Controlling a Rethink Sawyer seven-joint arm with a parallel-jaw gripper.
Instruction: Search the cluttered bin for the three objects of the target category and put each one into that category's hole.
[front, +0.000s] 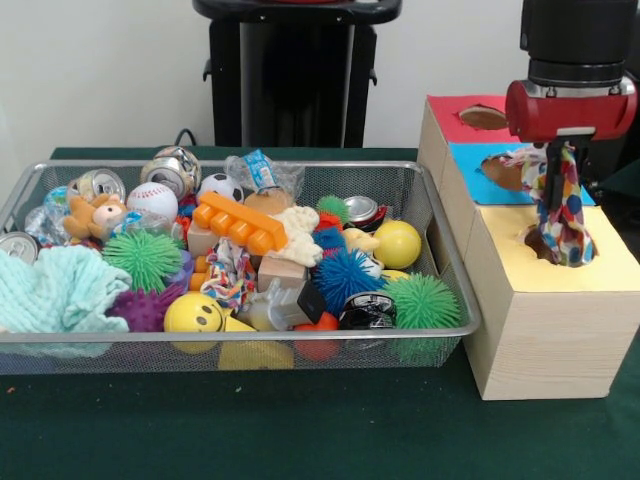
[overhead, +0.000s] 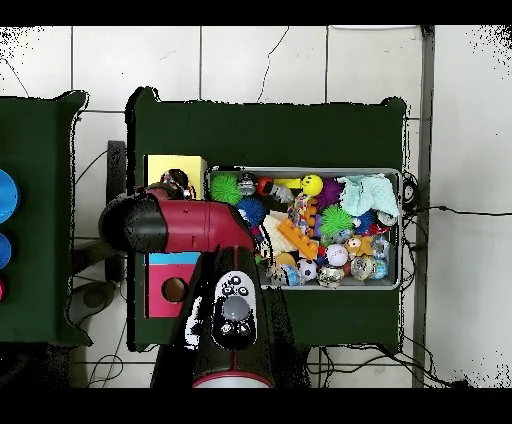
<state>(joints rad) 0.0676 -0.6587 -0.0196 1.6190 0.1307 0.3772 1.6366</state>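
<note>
Gripping a polka-dot cloth (front: 562, 215), the gripper (front: 553, 160) hung over the hole in the yellow panel (front: 560, 262) of the wooden box (front: 540, 340), the cloth's lower end reaching into that hole. Beside the box, the wire bin (front: 240, 335) sat crammed with balls, cans and toys.

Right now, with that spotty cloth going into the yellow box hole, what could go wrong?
1. The spotted cloth hangs only partly in the hole of the yellow section; if released now, it may drape over the rim instead of dropping through.
2. Its frayed top may snag on the gripper when the arm lifts.
</note>
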